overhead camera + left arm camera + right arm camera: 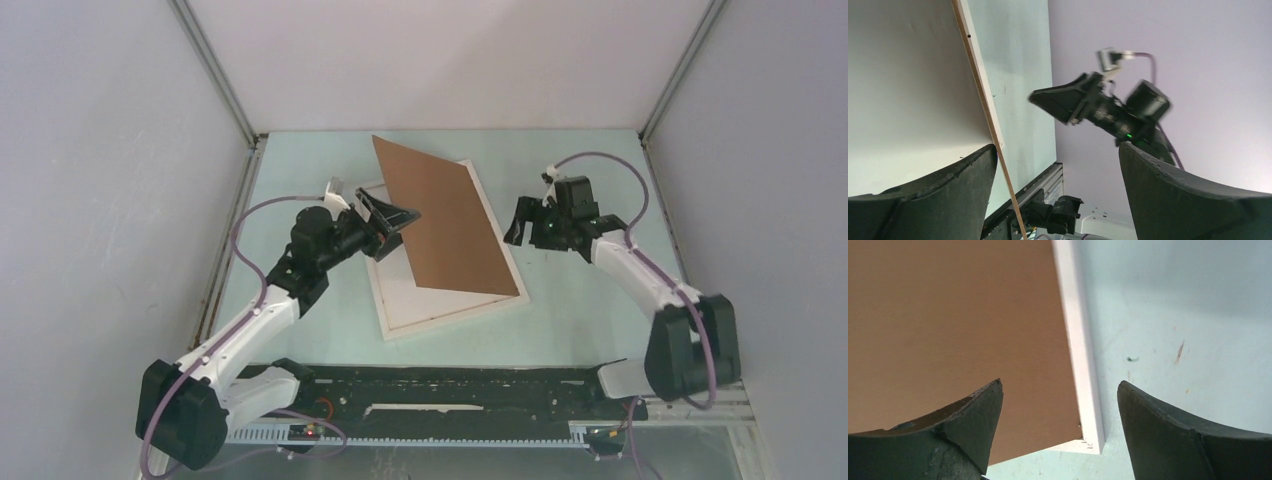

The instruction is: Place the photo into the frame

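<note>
Evidently left fingers (923, 200) and right fingers (1173, 440) gape wide beside the backing board (445, 220)

Frame (430, 305) flat on bench (580, 310). Backing board (445, 215) tilted over the frame, right edge down, left edge raised. Left end effector (398, 226) at the frame's left, beside that raised edge; right end effector (522, 222) right of the frame, apart.

The left arm (245, 325) stretches forward and inward from its base, wrist rolled sideways. The left pincer (395, 222) points right, toward the middle, fingers (938, 195) spread wide, nothing clamped. The right arm (640, 272) bends at the elbow, forearm angled up and left. The right pincer (520, 225) points left and down, also spread wide, nothing clamped. Pincers face each other, apart.
</note>
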